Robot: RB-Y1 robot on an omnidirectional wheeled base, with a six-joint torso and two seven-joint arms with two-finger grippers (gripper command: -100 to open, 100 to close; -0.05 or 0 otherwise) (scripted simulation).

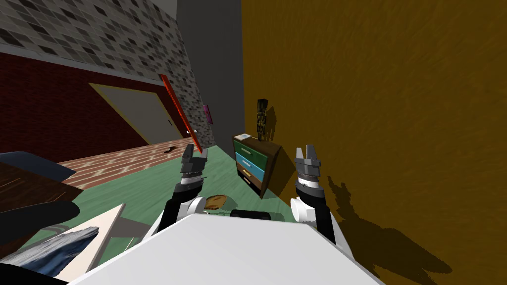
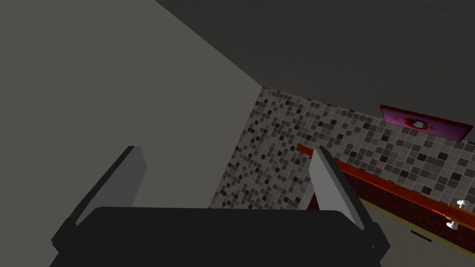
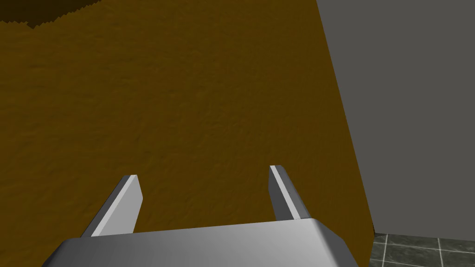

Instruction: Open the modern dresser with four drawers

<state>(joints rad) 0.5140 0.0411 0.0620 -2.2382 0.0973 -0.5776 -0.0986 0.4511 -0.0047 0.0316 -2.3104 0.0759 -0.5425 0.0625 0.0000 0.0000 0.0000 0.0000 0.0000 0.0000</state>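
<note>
A small dresser (image 1: 255,162) stands against the ochre wall ahead. Its drawer fronts run green, blue, then dark brown, and all look shut. A dark ornament (image 1: 262,119) and a pale flat item (image 1: 243,136) rest on its top. My left gripper (image 1: 194,151) hangs raised to the dresser's left with its fingers (image 2: 331,185) spread apart and empty. My right gripper (image 1: 307,152) is up on the dresser's right, close to the wall; its fingers (image 3: 124,204) stand wide with nothing between them. Both hands are short of the dresser.
The ochre wall (image 1: 386,123) runs close along my right. Green floor (image 1: 143,183) lies between me and the dresser, with a brown object (image 1: 216,201) on it. A dark table (image 1: 25,188) is at the left. A red leaning strip (image 1: 180,114) stands beyond.
</note>
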